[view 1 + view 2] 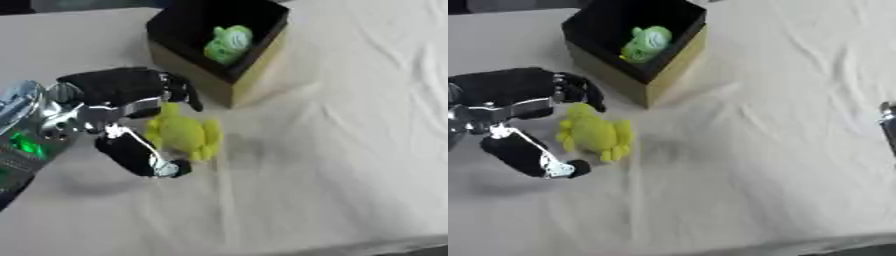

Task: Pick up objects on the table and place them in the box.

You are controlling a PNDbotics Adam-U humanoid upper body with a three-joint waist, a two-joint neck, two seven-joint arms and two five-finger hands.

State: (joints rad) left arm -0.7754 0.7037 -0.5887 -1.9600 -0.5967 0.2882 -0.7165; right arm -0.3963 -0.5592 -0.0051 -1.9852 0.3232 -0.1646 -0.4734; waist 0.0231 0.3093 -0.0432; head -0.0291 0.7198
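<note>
A yellow plush toy (184, 132) sits between the fingers and thumb of my left hand (131, 100), left of the table's middle. The black fingers (179, 92) curl over its top and the thumb (140, 157) comes up from below, but the hand is not shut on it. A shadow lies on the cloth to the toy's right. Just behind stands the box (254, 65), tan outside and black inside, with a green plush toy (229, 42) in it. A small dark and silver piece of my right hand (888, 120) shows at the right edge of the right eye view.
A wrinkled white cloth (332, 165) covers the table. The box's near corner (229, 102) is a short way from my left hand's fingers. The table's front edge (385, 245) runs along the bottom right.
</note>
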